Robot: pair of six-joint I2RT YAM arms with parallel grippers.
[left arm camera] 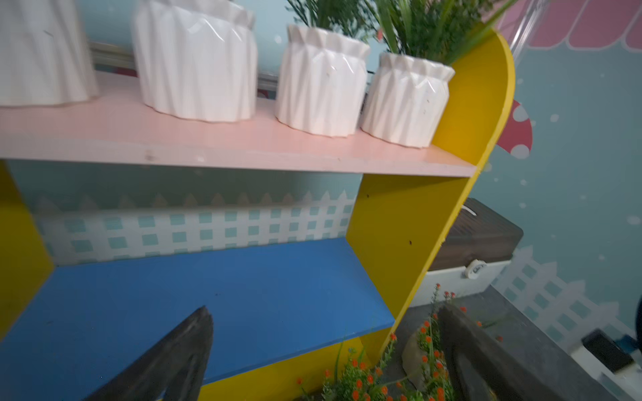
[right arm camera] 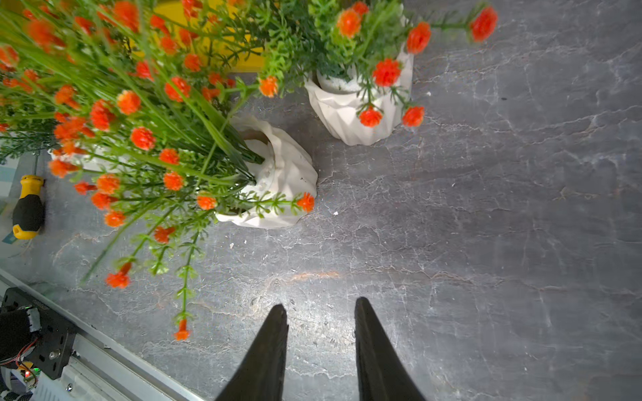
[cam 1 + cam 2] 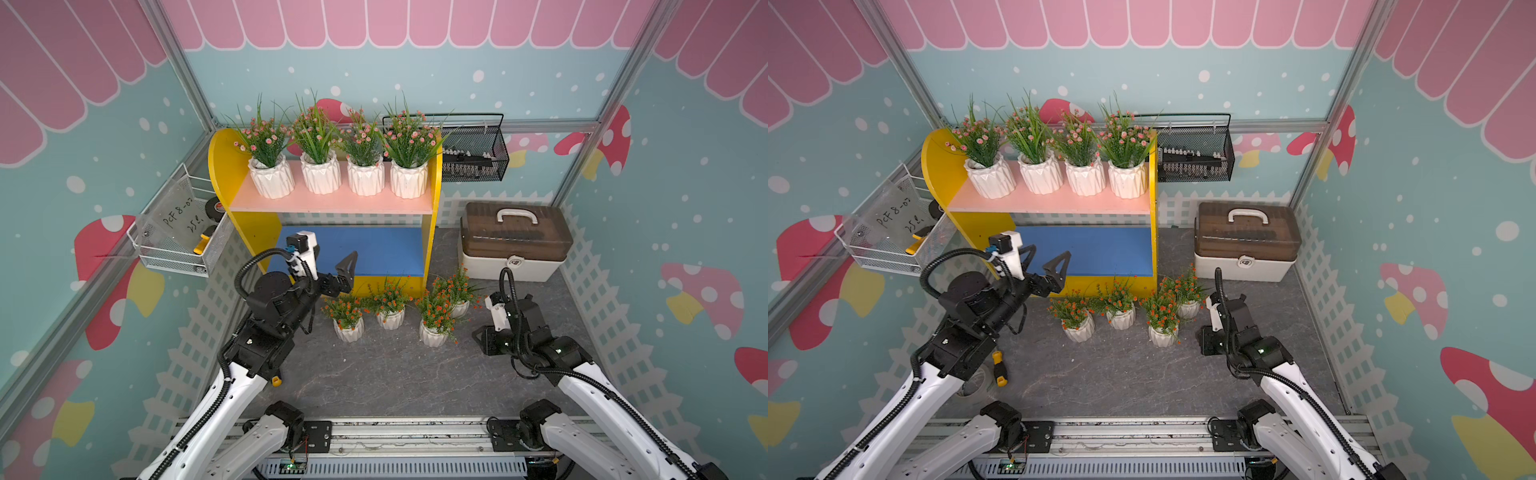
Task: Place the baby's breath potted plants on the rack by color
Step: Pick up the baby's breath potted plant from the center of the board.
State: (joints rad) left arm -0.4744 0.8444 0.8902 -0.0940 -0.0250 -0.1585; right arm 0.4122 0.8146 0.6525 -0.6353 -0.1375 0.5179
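Your left gripper (image 3: 1049, 254) is spread wide with nothing in it. It hangs in front of the blue board (image 3: 386, 249) of the rack (image 3: 224, 166), over toward the rack's left panel. In the left wrist view one finger (image 1: 180, 354) sits in front of the blue board and the other has orange sprigs right next to it, but nothing's pinched.

Your right gripper (image 2: 320, 303) has its jaws part way apart and it isn't holding anything either, you can see bare grey table (image 2: 486, 208) through the gap. It points down at the table, near the closest orange plant but clear of it.

Plants: all four pink plants (image 3: 363, 143) stand in a row on the pink board (image 3: 332, 203), upright, pots just beside each other, the last one right up against the right panel. The four orange plants (image 3: 388, 297) are down on the table in front of the rack, bunched toward its right panel, with the two nearest your right arm so close that their sprigs overlap.

Other stuff: toolbox (image 3: 513, 241) on the table right of the rack, black basket (image 3: 473, 153) on the back wall, white basket (image 3: 178, 232) on the left wall, and a screwdriver (image 3: 1000, 368) lying on the table by your left arm
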